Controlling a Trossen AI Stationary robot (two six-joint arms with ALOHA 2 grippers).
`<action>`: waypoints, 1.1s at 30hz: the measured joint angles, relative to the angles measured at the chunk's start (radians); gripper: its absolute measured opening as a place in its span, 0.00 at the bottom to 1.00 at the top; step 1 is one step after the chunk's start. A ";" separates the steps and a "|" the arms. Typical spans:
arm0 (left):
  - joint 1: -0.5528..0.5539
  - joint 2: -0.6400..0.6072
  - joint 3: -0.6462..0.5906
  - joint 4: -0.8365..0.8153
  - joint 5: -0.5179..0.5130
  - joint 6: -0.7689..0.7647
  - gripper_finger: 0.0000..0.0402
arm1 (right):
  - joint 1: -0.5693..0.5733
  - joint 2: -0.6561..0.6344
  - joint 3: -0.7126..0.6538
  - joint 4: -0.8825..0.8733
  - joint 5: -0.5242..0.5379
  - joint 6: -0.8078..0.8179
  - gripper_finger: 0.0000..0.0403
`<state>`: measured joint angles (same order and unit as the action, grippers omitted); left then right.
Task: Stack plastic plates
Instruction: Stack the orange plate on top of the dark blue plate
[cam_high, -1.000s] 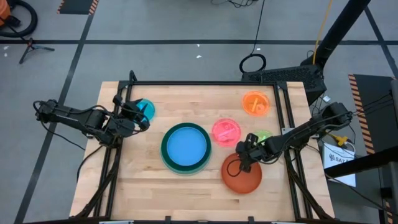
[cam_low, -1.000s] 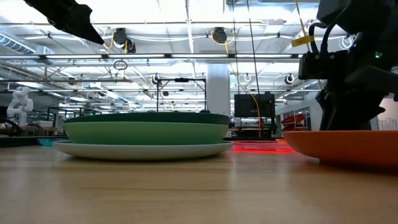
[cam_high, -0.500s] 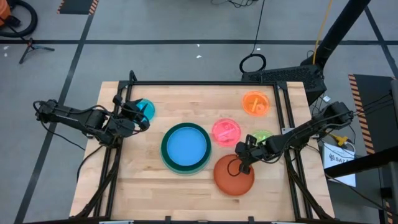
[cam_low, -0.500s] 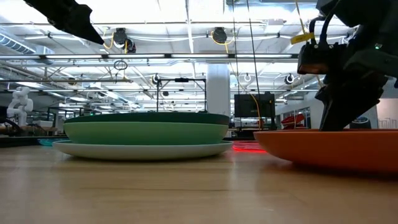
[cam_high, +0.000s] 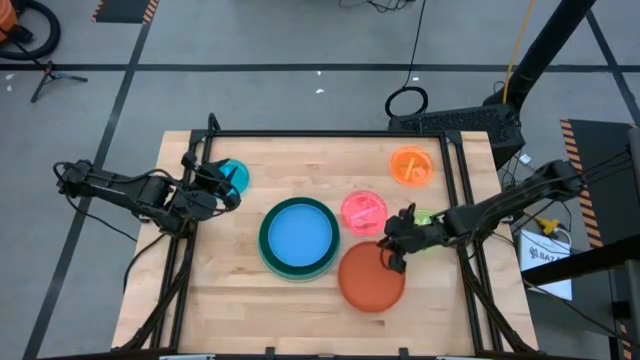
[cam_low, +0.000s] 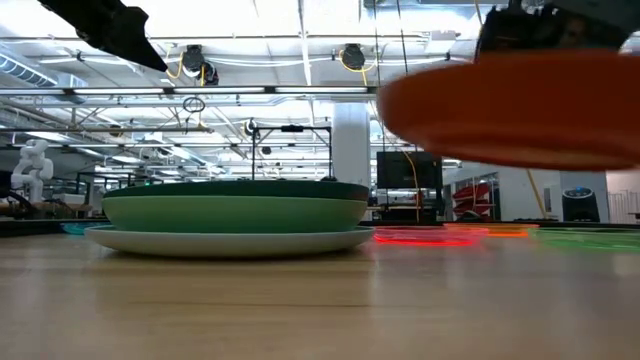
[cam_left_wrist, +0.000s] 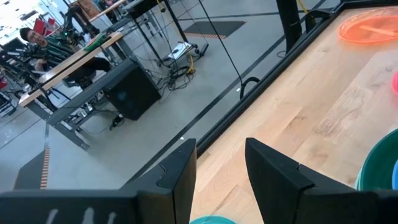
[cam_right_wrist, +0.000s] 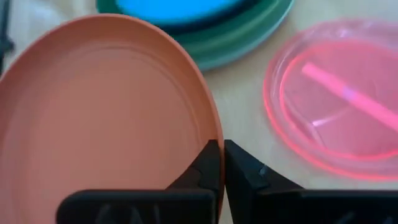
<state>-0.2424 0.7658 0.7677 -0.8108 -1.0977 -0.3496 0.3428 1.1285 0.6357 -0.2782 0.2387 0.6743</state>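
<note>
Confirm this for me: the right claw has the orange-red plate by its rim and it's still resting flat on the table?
Not quite. The right claw is shut on the orange-red plate by its rim, but the low view shows the plate lifted clear of the table.

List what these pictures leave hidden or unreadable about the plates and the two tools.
- Lime plate: mostly under the right arm in the high view.
- Cyan plate: partly behind the left tool, which is open in its wrist view.
- Orange-red plate: blurred and cut by the low view's right edge.
- Right tool: shut on that plate's rim; its contact underneath is hidden.
</note>
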 joint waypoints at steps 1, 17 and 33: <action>0.000 0.000 0.000 0.000 0.000 0.000 0.36 | -0.011 -0.005 0.000 0.015 0.014 -0.001 0.01; 0.000 0.000 0.000 0.001 -0.002 0.014 0.36 | -0.267 0.144 0.227 0.137 0.075 -0.248 0.00; 0.000 0.000 0.000 0.000 -0.002 0.031 0.36 | -0.382 0.548 0.545 0.126 0.002 -0.225 0.01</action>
<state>-0.2424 0.7654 0.7677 -0.8104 -1.0992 -0.3183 -0.0390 1.6768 1.1807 -0.1522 0.2404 0.4488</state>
